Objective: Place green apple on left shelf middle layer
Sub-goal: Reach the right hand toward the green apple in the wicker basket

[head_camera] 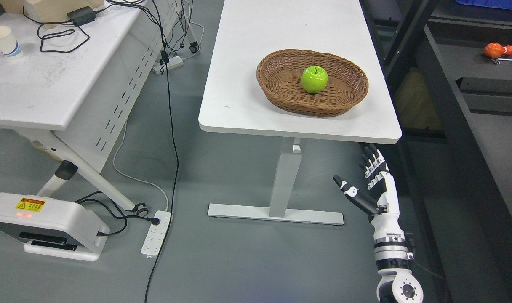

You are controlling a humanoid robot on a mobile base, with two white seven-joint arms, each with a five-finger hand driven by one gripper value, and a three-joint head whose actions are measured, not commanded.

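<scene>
A brown wicker basket (348,99) sits near the front right corner of the white table (247,84). A paper cup (4,41) stands at the left desk's (49,92) far left edge.

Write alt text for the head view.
A green apple sits in a brown wicker basket on a white table. The robot's right hand, fingers open and empty, is raised below the table's near right corner.

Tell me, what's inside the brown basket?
One green apple sits in the wicker basket, near the middle, stem up. Nothing else shows inside. The patch of basket floor under the apple is covered, so it can't be seen. The right hand is open, below the table edge.
</scene>
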